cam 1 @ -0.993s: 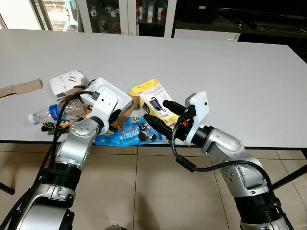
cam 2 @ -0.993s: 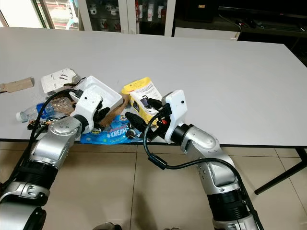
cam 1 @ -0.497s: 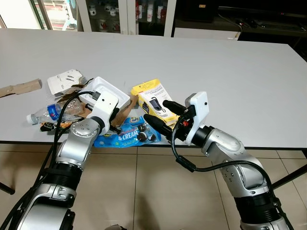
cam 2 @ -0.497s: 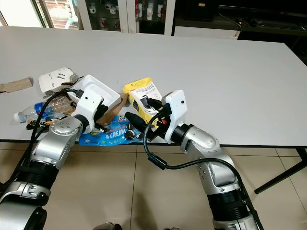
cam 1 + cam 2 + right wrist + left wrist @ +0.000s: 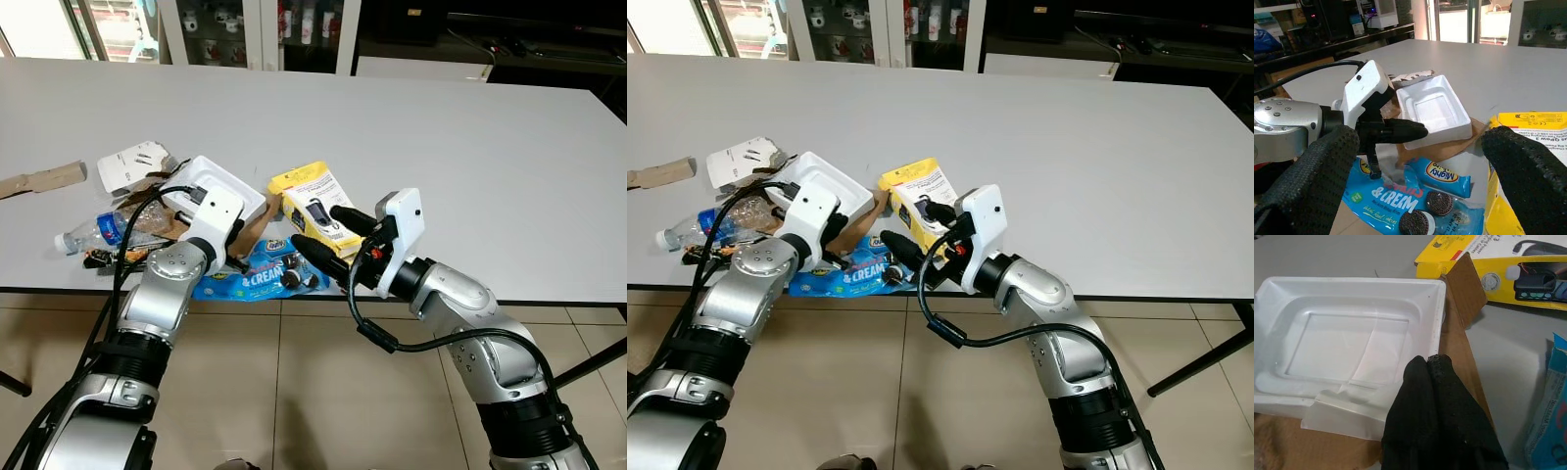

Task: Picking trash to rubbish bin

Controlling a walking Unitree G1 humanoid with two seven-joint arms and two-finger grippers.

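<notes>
white bench (image 5: 441, 127) with a trash pile near its front edge, left part: white foam tray (image 5: 217, 186), yellow box (image 5: 318, 201), blue cookie wrapper (image 5: 257, 279) overhanging the front edge, plastic bottle (image 5: 96, 231), white card (image 5: 130, 164), cardboard strip (image 5: 41, 180) toward the left edge. left hand (image 5: 235, 243) beside tray. right hand (image 5: 331, 235) fingers spread over the yellow box.

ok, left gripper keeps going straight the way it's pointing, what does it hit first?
Most likely the white foam tray. The left gripper has its fingers shut, tips at the tray's near rim, above the brown cardboard. Depth is unclear, so it may already be touching.
</notes>
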